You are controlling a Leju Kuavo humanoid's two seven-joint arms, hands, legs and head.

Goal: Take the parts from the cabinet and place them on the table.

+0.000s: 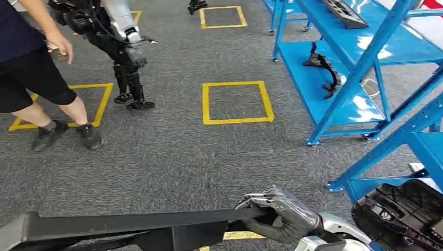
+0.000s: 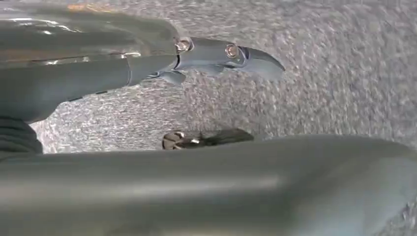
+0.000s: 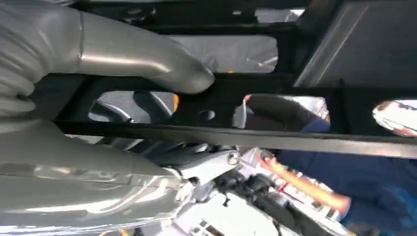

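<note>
The robot's right hand (image 1: 284, 215) grips one end of a long black part (image 1: 130, 226), fingers (image 1: 259, 200) curled over its top edge, thumb (image 3: 147, 59) pressed on its frame. The left hand (image 2: 147, 64) hangs over the grey carpet (image 1: 172, 151), fingers apart around nothing. Beyond the fingers lie yellow floor squares (image 1: 236, 102); to their right stand blue shelves (image 1: 360, 68) carrying black parts (image 1: 324, 65). A person (image 1: 36, 68) stands far left beside another robot (image 1: 123, 47).

The right hand (image 1: 282, 214) is showing dark grey, segmented metallic fingers (image 1: 256, 200), running back into a silver wrist cuff (image 1: 334, 227). Up close, the left hand (image 2: 147, 64) is gleaming glossy grey, two bright screws (image 2: 183, 45) catching light along one finger.
</note>
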